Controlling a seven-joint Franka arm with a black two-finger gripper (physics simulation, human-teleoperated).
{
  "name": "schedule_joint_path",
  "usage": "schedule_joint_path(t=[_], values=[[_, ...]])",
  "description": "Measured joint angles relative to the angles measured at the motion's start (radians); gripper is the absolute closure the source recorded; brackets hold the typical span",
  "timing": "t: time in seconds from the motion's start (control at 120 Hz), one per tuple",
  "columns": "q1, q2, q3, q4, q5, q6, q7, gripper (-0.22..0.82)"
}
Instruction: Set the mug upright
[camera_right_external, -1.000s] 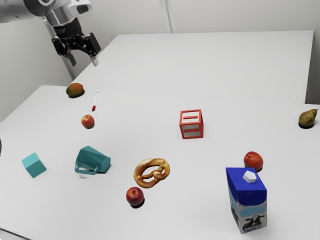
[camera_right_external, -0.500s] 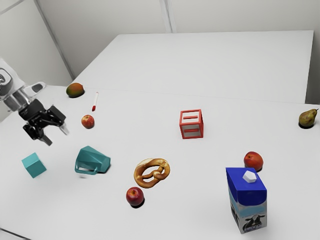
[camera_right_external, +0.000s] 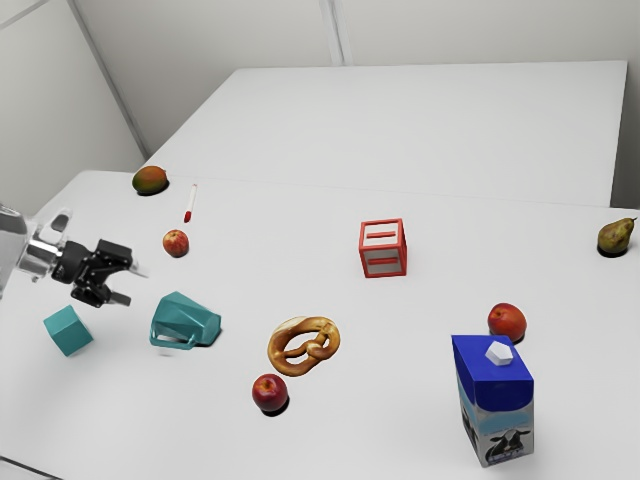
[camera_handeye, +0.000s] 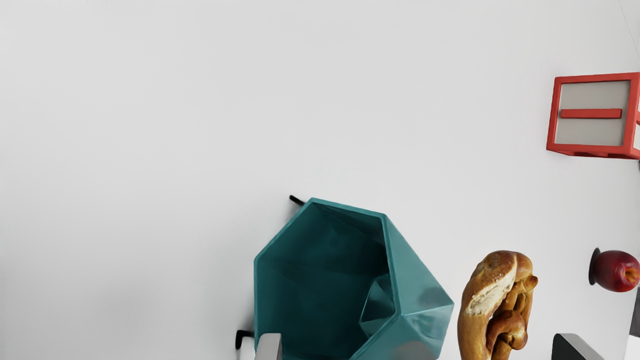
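Mug (camera_right_external: 187, 320): teal, faceted sides, slightly shiny, darker inside. Tipped over, lying on its side on the table, not upright. Sits near the pretzel (camera_right_external: 303, 346), on its side toward the exterior view's left, not touching. Open mouth (camera_handeye: 320, 280) faces away from pretzel, closed base end points roughly toward it. Loop handle (camera_right_external: 172, 346) low, by the mouth end.

Got a pretzel (camera_right_external: 288, 330) with a dark red apple (camera_right_external: 270, 391) near it, milk carton (camera_right_external: 494, 410) standing just beside a reddish fruit (camera_right_external: 507, 321), red-framed block (camera_right_external: 383, 250), pear (camera_right_external: 614, 237) way over at the exterior view's right. Toward its left: mango (camera_right_external: 150, 180), red-and-white stick (camera_right_external: 191, 203), lighter apple (camera_right_external: 176, 243), teal cube (camera_right_external: 68, 331).
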Motion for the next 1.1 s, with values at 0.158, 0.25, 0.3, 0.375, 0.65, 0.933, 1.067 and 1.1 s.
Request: schedule_joint_path(t=[0.158,0.25,0.3,0.375,0.65,0.933,1.067,1.1], values=[[-0.046,0.095,-0.009,0.010,-0.143,-0.005,0.118,0.02],[-0.070,0.117,-0.016,0.005,-0.197,-0.008,0.174,0.02],[-0.073,0.121,-0.017,0.000,-0.215,-0.009,0.201,0.02],[-0.076,0.134,-0.017,-0.011,-0.234,-0.014,0.238,0.02],[-0.095,0.154,-0.019,-0.030,-0.289,-0.025,0.339,0.28],[-0.094,0.144,-0.018,-0.030,-0.316,-0.037,0.399,0.73],[-0.095,0.143,-0.019,-0.029,-0.322,-0.040,0.417,0.75],[-0.095,0.137,-0.019,-0.028,-0.323,-0.041,0.421,0.76]])
